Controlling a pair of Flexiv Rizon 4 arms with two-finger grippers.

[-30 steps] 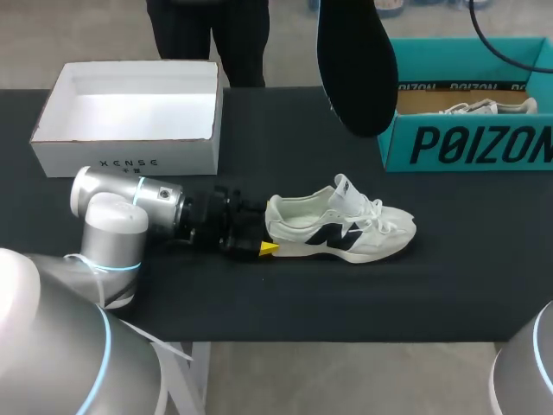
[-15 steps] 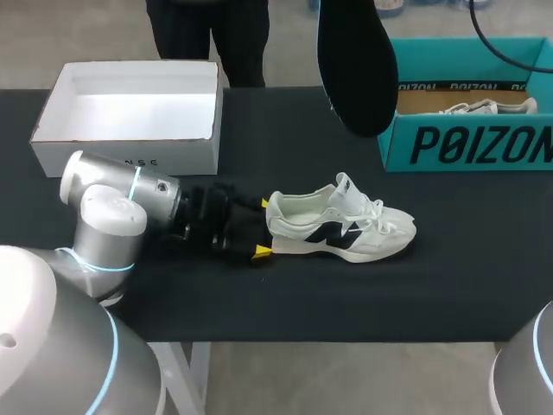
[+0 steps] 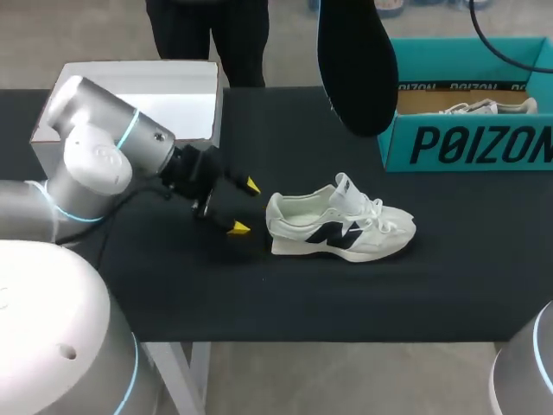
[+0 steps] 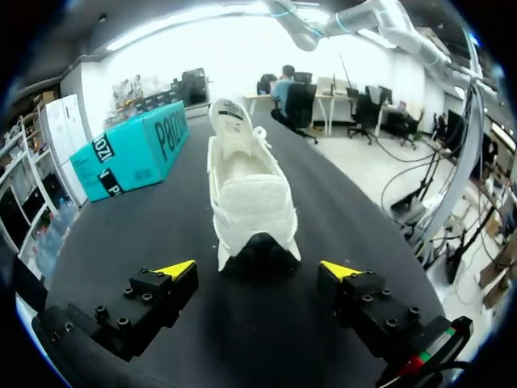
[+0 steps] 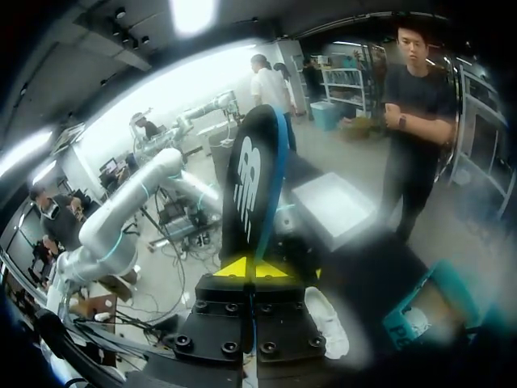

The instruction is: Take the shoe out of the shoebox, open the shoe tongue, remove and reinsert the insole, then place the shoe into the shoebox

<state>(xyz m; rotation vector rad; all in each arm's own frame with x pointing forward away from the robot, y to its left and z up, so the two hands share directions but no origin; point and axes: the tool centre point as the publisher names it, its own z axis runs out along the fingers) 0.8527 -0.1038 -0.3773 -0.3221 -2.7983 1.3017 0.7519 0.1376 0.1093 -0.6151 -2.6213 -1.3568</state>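
Observation:
A white sneaker with dark side marks lies on its sole on the black table, toe to the right. My left gripper is open just left of the heel, clear of it. In the left wrist view the heel of the sneaker lies ahead of that gripper, whose yellow tips stand wide apart. The black insole hangs high over the table's back. My right gripper is shut on the insole, with the sneaker far below. The teal shoebox stands at the back right.
An open white box sits at the back left, partly behind my left arm. Inside the teal shoebox lies another white shoe. Bare black tabletop runs in front of the sneaker.
My left gripper has opened fully and pulled back from the sneaker's heel, to the left and upward. The sneaker and the raised insole have stayed put.

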